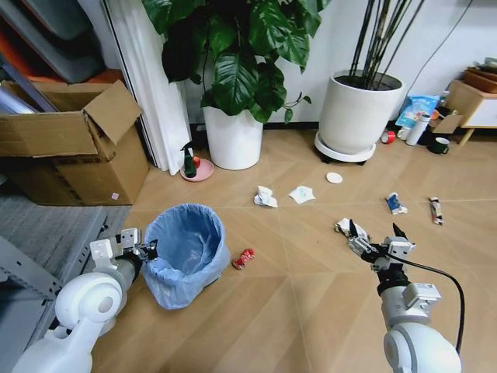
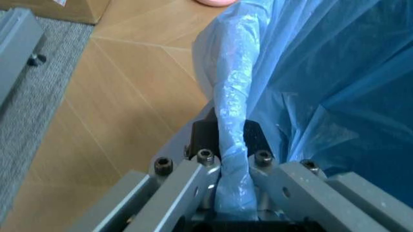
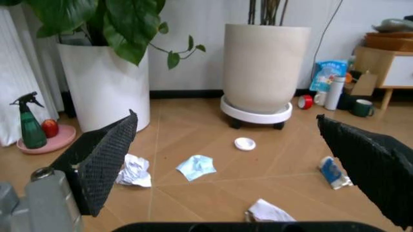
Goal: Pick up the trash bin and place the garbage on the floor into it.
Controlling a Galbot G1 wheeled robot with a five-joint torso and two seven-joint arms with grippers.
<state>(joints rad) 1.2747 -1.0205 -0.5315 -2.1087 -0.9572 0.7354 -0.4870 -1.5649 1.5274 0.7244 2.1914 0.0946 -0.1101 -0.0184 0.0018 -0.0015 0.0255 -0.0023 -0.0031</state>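
Pinching trash bin (image 1: 185, 252) rim: left hand (image 1: 145, 249) | right hand (image 1: 374, 235) spread | no readable writing

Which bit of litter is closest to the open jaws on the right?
The crumpled white paper wad just beside the right gripper; the other scraps lie farther off.

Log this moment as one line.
left gripper: shut on trash bin rim | right gripper: open above paper wad | floor: litter remains
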